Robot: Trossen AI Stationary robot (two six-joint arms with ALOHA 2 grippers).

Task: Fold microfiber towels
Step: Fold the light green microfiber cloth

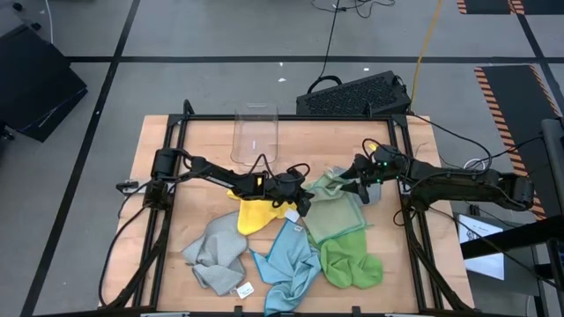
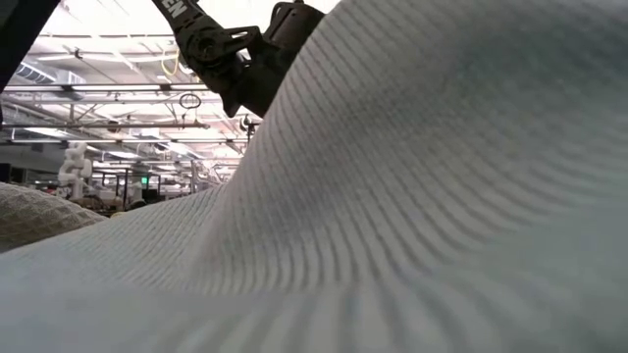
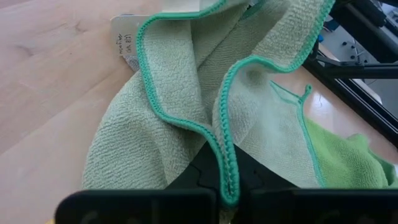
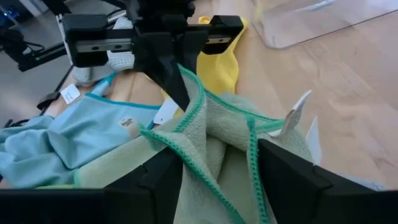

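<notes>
The pale green towel (image 1: 335, 211) lies crumpled mid-table between both arms, edged in darker green stitching. My left gripper (image 1: 301, 201) reaches in from the left and is shut on its edge. My right gripper (image 4: 224, 180) stands open at the towel's right side (image 1: 363, 187), with bunched folds (image 4: 224, 143) between its fingers. On the wood lie the yellow towel (image 1: 256, 214), a grey one (image 1: 216, 255), the light blue one (image 1: 286, 264) and the bright green one (image 1: 352, 264). My left gripper pinches the pale green towel's stitched edge (image 3: 227, 171) between its two fingers, which slant down from the table's left. The cloth rises to a peak at the fingertips (image 4: 181, 93); the rest spreads slack on the table. My right gripper: whether its open fingers touch the folds, I cannot tell.
A clear plastic bin (image 1: 256, 136) stands at the far middle of the table. A black case (image 1: 352, 95) lies beyond the far edge. A pale ribbed cloth (image 2: 392, 216) close to the lens fills the low view. Bare wood shows at the table's left side (image 1: 163, 220).
</notes>
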